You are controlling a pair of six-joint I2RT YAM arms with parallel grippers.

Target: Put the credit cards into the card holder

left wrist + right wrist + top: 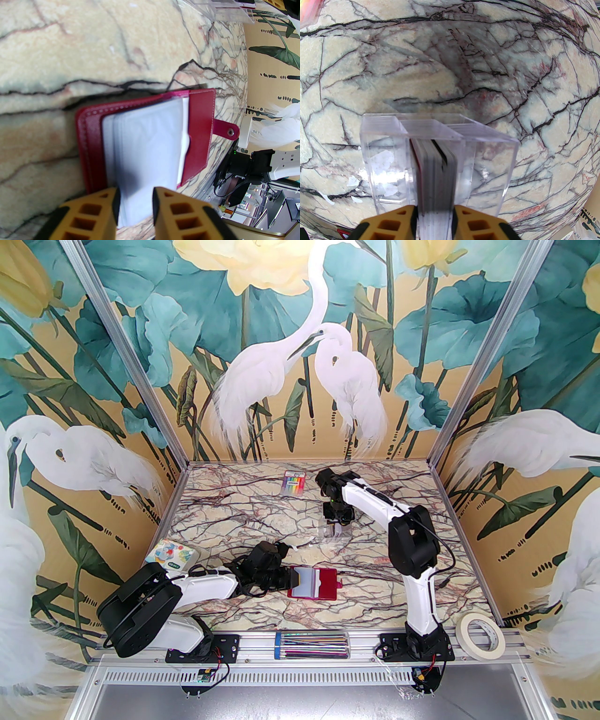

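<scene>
1. The marble table (225, 521) has its widest bare stretch from centre out to 9 o'clock. The back wall at 12 and the right wall at 3 stand close to the right arm.
2. The card holder (323, 584) lies open just 6 o'clock of centre, with its snap tab (227, 132) pointing to 3. The left gripper (136, 211) comes in from 9, its jaws partly closed and empty over the clear sleeves (150, 140). It should hold them fanned and steady so that one pocket mouth gapes.
3. The clear box (492, 164) stands just 1 o'clock of centre. It is probably light, so it may ride up with the load; a slow rise will show whether it does.
4. The credit cards (434, 168) stand on edge as a stack in the box's middle compartment. The step in hand is drawing them out, and they should go straight up, parallel to the dividers, without twisting.
5. The right gripper (434, 222) is narrowed to the stack's thickness, with a pad against each outer face. It seems to hold several cards at once, so they may slide apart.
6. Once the cards are lifted, the way toward 7 o'clock looks open. The striped pack (294, 482) lies at 11 o'clock, well apart from the box.
</scene>
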